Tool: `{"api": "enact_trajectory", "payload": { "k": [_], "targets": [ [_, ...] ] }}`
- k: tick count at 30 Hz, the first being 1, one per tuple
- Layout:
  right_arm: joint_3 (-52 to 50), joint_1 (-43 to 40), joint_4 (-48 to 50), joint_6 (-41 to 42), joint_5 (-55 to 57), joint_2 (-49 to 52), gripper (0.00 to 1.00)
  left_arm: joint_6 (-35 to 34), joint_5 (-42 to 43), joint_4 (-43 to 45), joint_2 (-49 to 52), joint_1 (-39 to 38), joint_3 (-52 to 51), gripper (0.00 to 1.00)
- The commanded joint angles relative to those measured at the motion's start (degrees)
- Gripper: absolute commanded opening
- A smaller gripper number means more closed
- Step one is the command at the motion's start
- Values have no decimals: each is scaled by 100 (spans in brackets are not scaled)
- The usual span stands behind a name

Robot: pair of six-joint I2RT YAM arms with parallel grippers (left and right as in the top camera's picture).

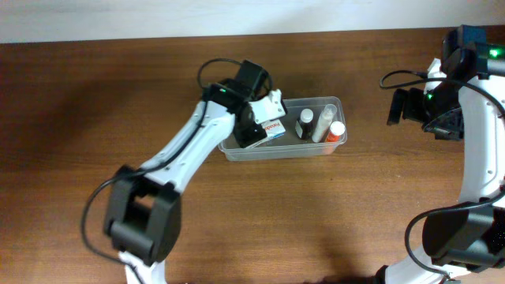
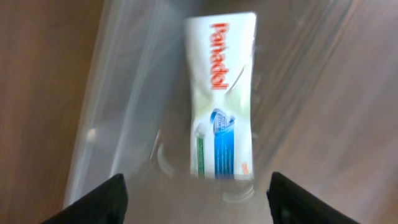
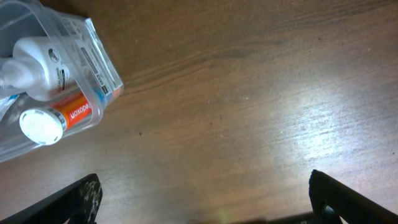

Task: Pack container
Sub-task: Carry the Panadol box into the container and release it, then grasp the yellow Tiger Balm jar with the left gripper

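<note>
Left gripper, spread wide and empty, is hovering over the Panadol box lying in the container below; best withdrawn straight up, clear of the walls.

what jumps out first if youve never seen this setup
The left gripper hangs open over the clear container at mid-table, a white Panadol box lying in the end beneath it. Three small bottles fill the other end, among them an orange bottle with a white cap.
</note>
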Motion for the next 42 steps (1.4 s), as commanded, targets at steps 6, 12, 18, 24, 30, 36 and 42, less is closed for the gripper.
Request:
{"api": "enact_trajectory", "payload": {
  "k": [6,12,18,24,30,36,42],
  "targets": [
    [-26,20,4,-31,-52,-15,98,-2551,-129,-1464,-1902,1141,118,99],
    [-26,20,26,-28,-55,-15,98,-3869,-109,-2286,-1963,2282,-63,99],
    [-26,20,22,-31,-55,-15,98,-3980,496,-1600,-1725,3097,-1152,99],
    [-26,20,22,-31,-55,-15,98,-3978,553,-1228,-1156,3375,-1891,99],
    [-26,20,22,-31,-55,-15,98,-3982,557,-1228,-564,3307,-2153,99],
    [-26,20,20,-31,-52,-15,98,-4061,549,-1300,-435,3182,-2229,99],
    [-26,20,22,-31,-52,-15,98,-4282,535,-1064,-435,3185,-2540,99]
  ]
}}
